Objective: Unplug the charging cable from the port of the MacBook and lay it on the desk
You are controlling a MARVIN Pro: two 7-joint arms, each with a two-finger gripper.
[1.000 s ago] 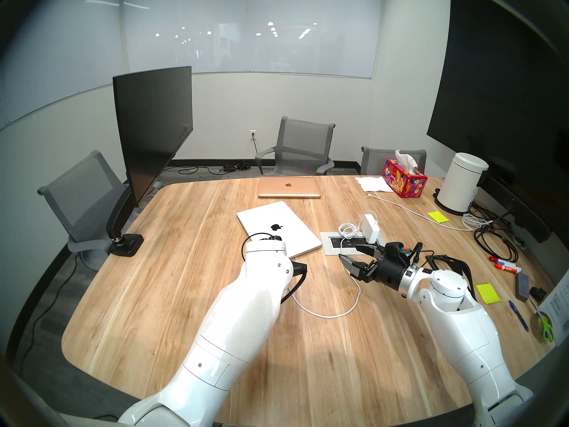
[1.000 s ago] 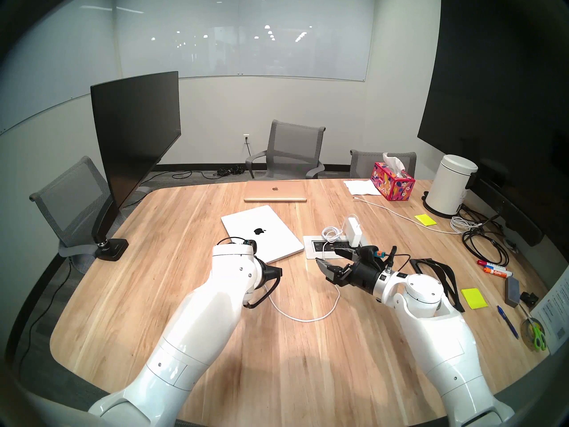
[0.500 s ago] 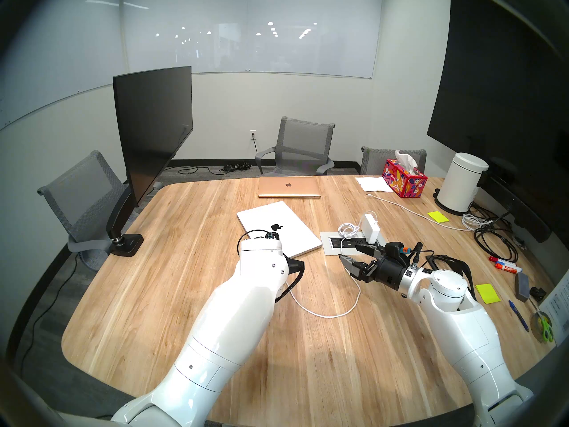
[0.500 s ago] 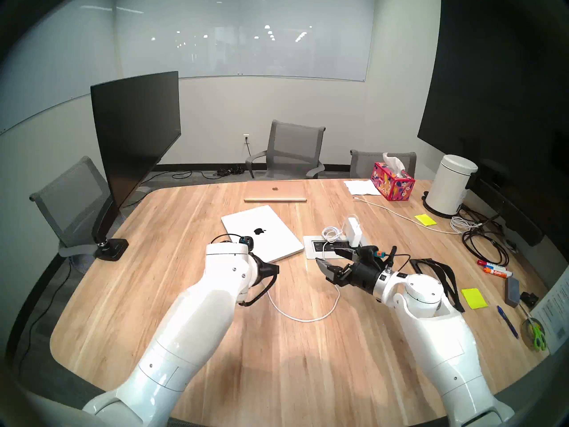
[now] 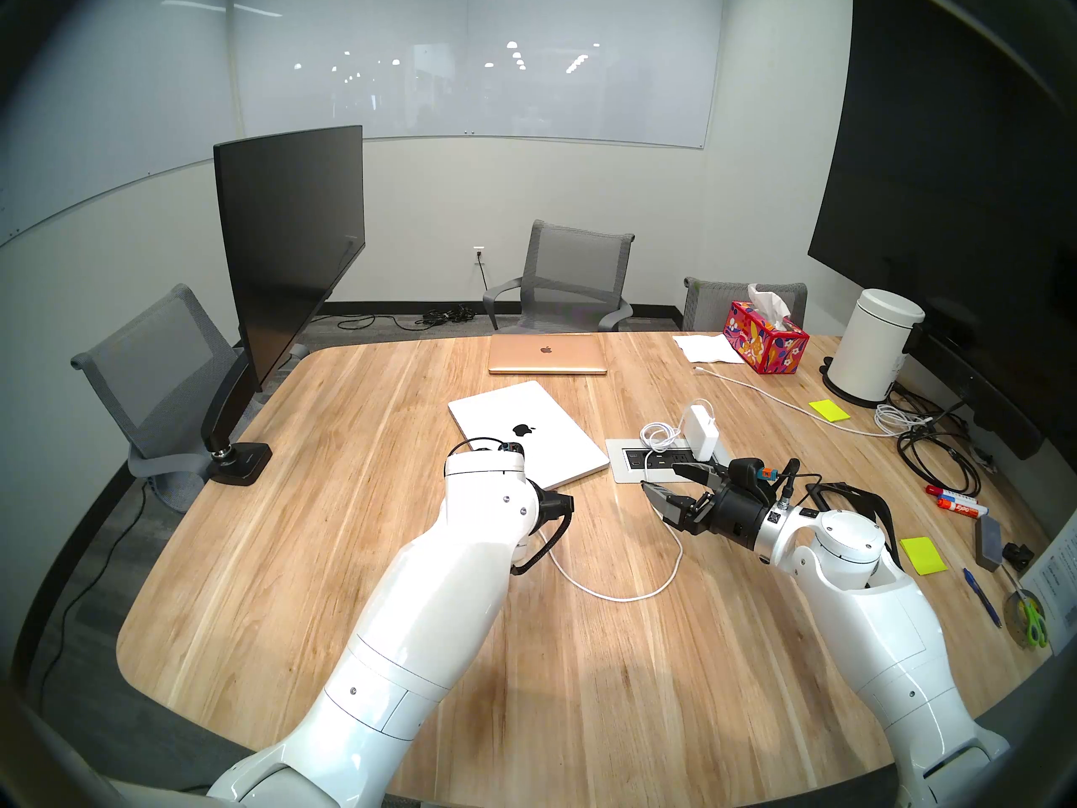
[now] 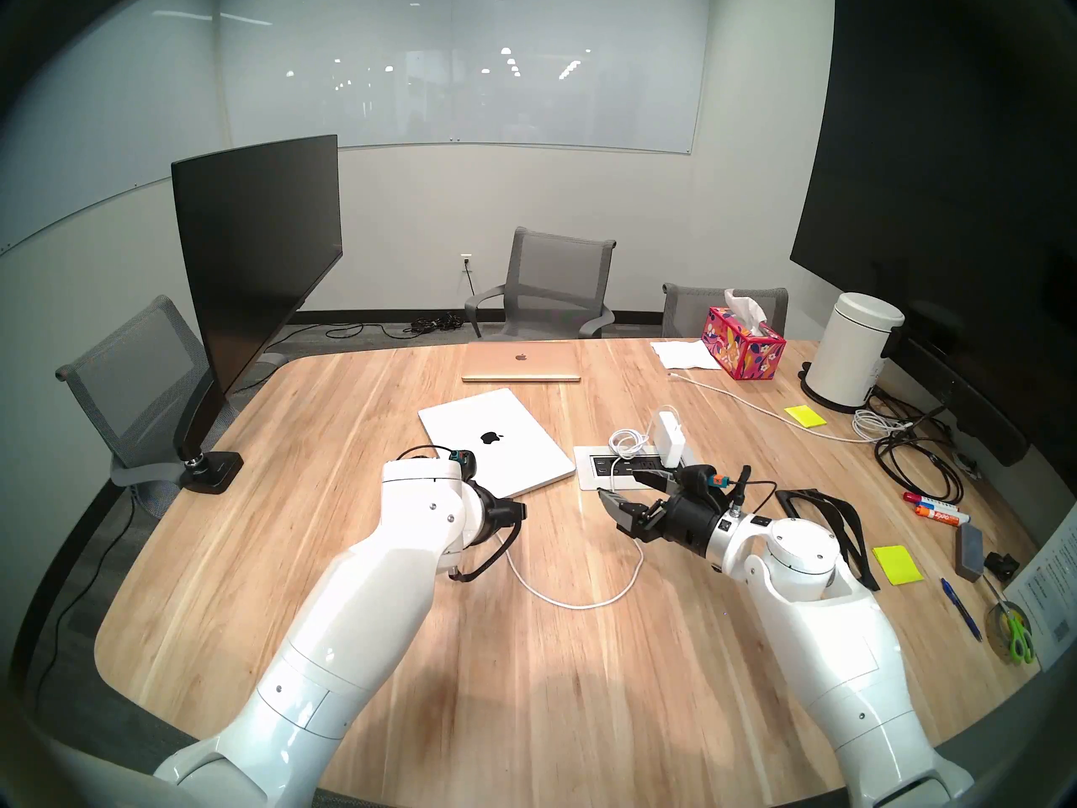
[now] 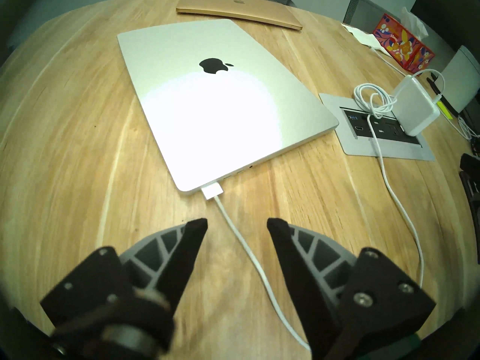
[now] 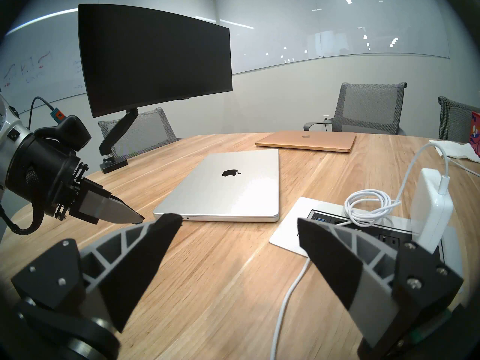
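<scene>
The silver MacBook (image 7: 220, 105) lies closed on the wooden desk (image 5: 349, 527). The charging cable's (image 7: 249, 250) flat white plug (image 7: 212, 191) sits against the MacBook's near edge, apparently still in the port. From there the cord loops over the desk (image 5: 618, 597) to the white power brick (image 7: 413, 110) standing in the outlet panel (image 7: 363, 149). My left gripper (image 7: 237, 224) is open, low over the desk a short way in front of the plug, with the cord running between its fingers untouched. My right gripper (image 5: 660, 477) hangs open and empty beside the outlet panel.
A rose-gold laptop (image 5: 546, 355) lies behind the MacBook. A monitor (image 5: 291, 247) on an arm stands at the left edge. On the right side are a tissue box (image 5: 763, 337), a white canister (image 5: 874, 346), another white cord (image 5: 787, 401), black coiled cables (image 5: 932, 457), markers and sticky notes.
My left wrist has drawn back a little to the left and toward me, and its jaws have opened. The right arm and the cable loop have not moved.
</scene>
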